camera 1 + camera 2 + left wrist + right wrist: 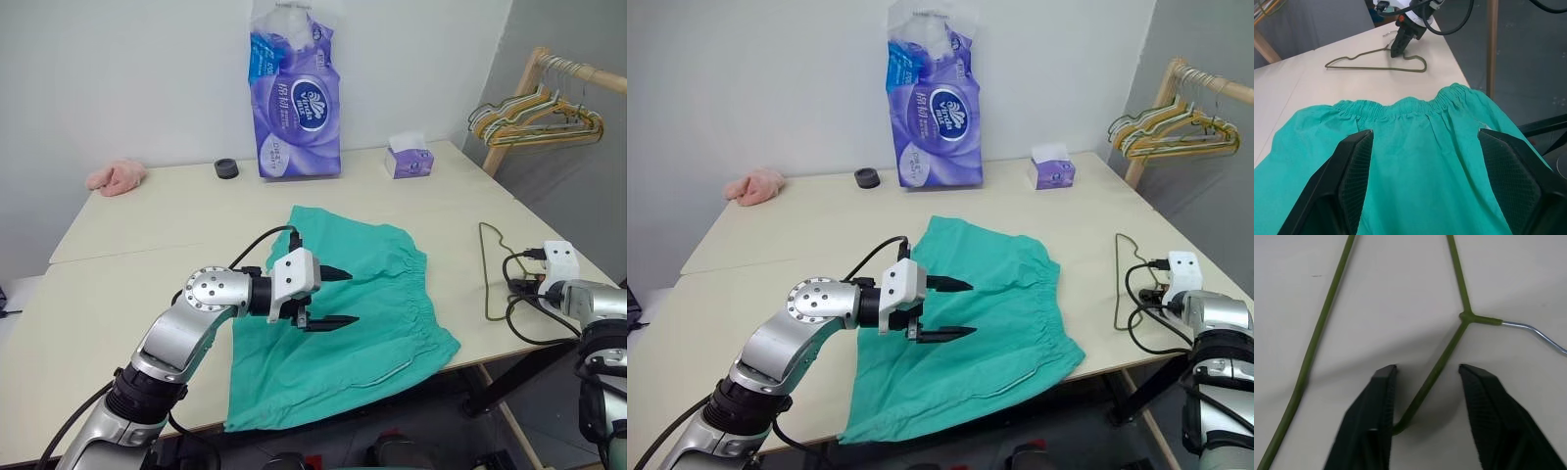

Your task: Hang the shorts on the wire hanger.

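The teal-green shorts (362,294) lie flat on the table, waistband toward the right, one leg hanging over the front edge. My left gripper (351,297) hovers well above the middle of the shorts, open, fingers pointing right at the waistband (1410,105). The thin olive wire hanger (487,284) lies flat near the table's right edge, beside the waistband. My right gripper (1428,368) is down at the hanger, open, and its two fingers straddle one wire arm (1440,367) just below the neck. The wire touches neither finger.
At the back stand a purple toilet-paper pack (294,98), a small tissue box (409,160) and a black round cap (226,168). A pink cloth (118,176) lies back left. A wooden rack with bunched hangers (539,113) stands to the right, beyond the table edge.
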Tool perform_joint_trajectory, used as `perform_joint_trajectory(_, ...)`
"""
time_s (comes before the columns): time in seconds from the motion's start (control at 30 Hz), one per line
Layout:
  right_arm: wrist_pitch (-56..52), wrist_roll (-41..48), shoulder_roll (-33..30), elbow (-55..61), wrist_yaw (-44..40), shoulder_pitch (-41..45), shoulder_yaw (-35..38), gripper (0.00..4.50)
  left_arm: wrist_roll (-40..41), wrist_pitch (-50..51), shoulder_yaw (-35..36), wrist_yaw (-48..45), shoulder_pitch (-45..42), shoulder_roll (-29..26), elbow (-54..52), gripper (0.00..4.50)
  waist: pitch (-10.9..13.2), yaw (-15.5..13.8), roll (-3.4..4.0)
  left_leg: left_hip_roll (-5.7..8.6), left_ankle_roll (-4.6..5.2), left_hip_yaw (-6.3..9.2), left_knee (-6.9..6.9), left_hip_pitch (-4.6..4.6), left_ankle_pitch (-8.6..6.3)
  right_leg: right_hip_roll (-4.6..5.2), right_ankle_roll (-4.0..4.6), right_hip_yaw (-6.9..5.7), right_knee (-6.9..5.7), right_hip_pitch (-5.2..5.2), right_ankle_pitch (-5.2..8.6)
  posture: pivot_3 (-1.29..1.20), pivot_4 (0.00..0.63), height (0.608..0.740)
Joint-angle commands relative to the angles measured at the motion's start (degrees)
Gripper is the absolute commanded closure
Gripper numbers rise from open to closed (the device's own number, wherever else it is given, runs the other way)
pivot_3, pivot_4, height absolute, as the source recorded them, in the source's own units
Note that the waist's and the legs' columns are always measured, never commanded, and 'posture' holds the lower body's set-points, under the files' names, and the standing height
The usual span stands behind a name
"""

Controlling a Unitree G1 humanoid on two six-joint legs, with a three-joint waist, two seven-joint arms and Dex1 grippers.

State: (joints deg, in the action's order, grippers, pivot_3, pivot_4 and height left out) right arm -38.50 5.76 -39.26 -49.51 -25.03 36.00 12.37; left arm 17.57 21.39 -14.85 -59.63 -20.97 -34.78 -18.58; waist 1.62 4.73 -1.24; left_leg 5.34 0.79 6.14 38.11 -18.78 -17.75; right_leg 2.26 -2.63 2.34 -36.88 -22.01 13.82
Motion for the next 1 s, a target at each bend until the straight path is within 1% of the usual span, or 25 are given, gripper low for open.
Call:
perform_joint_trajectory(0.03, 0.7, -1.1, 0.5, -5.2, 3.3, -0.5, -0.1, 3.43, 0.0, 0.0, 0.9, 0.4, -0.9, -0.3, -1.9, 0.89, -0.1, 0.0, -0.13, 0.00, 0.00, 0.00, 0.00, 0.00, 0.00, 0.00, 0.00, 0.00, 0.00, 0.00, 0.00, -0.12, 0.003, 0.740)
perform_joint_trajectory(0.13, 2.3, -0.4, 1.4, -7.5, 6.5, 0.4, 1.2, 4.44, 0.2, 0.4, 1.3, 0.7, -0.9, -0.5, -1.9, 0.89, -0.2, 0.0, -0.30, 0.00, 0.00, 0.02, 0.00, 0.01, 0.00, 0.00, 0.00, 0.00, 0.00, 0.01, 0.00, -0.12, 0.000, 0.740)
perform_joint_trajectory(0.27, 4.6, 0.2, 2.0, -9.4, 8.6, 1.8, 2.7, 4.48, 0.1, 0.5, 1.7, 1.2, -1.3, -0.6, -1.4, 0.89, -0.3, 0.0, -0.50, 0.00, 0.00, 0.02, 0.00, 0.01, 0.00, 0.00, 0.00, 0.00, 0.01, 0.02, 0.00, -0.12, 0.000, 0.740)
perform_joint_trajectory(0.43, 9.0, -0.1, 1.6, -8.7, 8.4, 4.0, 2.3, 4.48, 0.1, 1.6, 3.4, 3.9, -2.3, 0.4, 1.5, 0.89, -0.3, 0.0, -0.51, 0.01, 0.02, 0.01, 0.00, 0.01, -0.01, 0.00, -0.02, 0.02, 0.04, 0.04, -0.02, -0.12, 0.000, 0.740)
perform_joint_trajectory(0.53, 12.6, -0.5, 0.8, -5.4, 7.4, 5.8, 1.5, 4.50, -0.7, 1.4, 5.2, 6.2, -3.8, 0.9, 5.2, 0.39, -0.2, 0.2, -0.23, 0.01, 0.02, -0.02, -0.01, 0.00, -0.01, 0.00, -0.02, 0.04, 0.02, -0.01, -0.02, -0.12, 0.000, 0.740)
perform_joint_trajectory(0.57, 14.4, -1.3, 0.3, -2.3, 6.3, 5.8, 0.2, 4.50, -1.5, 0.6, 6.2, 7.4, -4.7, 1.0, 7.4, 0.07, -0.1, 0.3, -0.08, 0.02, 0.02, -0.05, -0.01, -0.02, -0.01, 0.00, -0.02, 0.07, 0.02, -0.04, -0.02, -0.12, 0.000, 0.740)
perform_joint_trajectory(0.6, 15.5, -1.7, 0.1, 0.8, 5.6, 5.6, -0.6, 4.50, -2.1, 0.0, 7.2, 8.5, -5.6, 1.1, 9.5, 0.03, 0.1, 0.3, 0.18, 0.02, 0.02, -0.07, -0.03, -0.05, -0.01, 0.00, -0.02, 0.09, 0.01, -0.09, -0.02, -0.12, 0.000, 0.740)
perform_joint_trajectory(0.67, 17.9, -3.6, -0.7, 6.3, 4.5, 4.0, -3.1, 4.50, -2.9, -1.1, 8.5, 10.0, -6.9, 1.3, 12.3, 0.03, 0.3, 0.6, 0.50, 0.02, 0.01, -0.13, -0.04, -0.13, -0.01, 0.00, -0.03, 0.15, -0.04, -0.24, -0.02, -0.12, 0.000, 0.740)
perform_joint_trajectory(0.73, 18.3, -4.0, -0.7, 13.0, 3.5, 1.8, -4.3, 4.50, -3.1, -1.9, 9.8, 10.8, -8.3, 1.4, 15.1, 0.03, 0.3, 0.8, 0.58, -0.01, 0.00, -0.11, -0.09, -0.13, 0.00, 0.00, -0.03, 0.13, -0.10, -0.29, -0.02, -0.13, 0.000, 0.740)
perform_joint_trajectory(0.8, 20.7, -5.7, -1.0, 23.9, 2.0, -1.9, -6.8, 4.50, -2.7, -2.2, 12.4, 12.2, -11.1, 1.4, 20.0, 0.03, 0.3, 0.6, 0.58, -0.03, -0.07, -0.01, -0.13, -0.13, -0.03, 0.00, -0.03, 0.04, -0.10, -0.30, -0.01, -0.13, 0.000, 0.740)
perform_joint_trajectory(0.87, 22.3, -7.2, -1.3, 31.2, 1.3, -4.8, -8.7, 4.50, -2.0, -2.1, 14.0, 12.4, -13.1, 1.2, 23.4, 0.03, 0.3, 0.5, 0.60, -0.03, -0.12, 0.07, -0.13, -0.19, -0.06, 0.00, -0.03, -0.02, -0.09, -0.34, -0.01, -0.13, 0.000, 0.740)
perform_joint_trajectory(1.0, 26.8, -9.1, -1.9, 42.0, -2.2, -8.9, -12.3, 4.50, 3.2, 2.3, 17.5, 7.6, -16.3, 0.3, 28.3, 0.03, 0.3, 0.4, 0.62, -0.01, -0.16, 0.04, -0.09, -0.20, -0.10, -0.01, -0.03, 0.04, -0.07, -0.35, -0.01, -0.14, 0.000, 0.740)
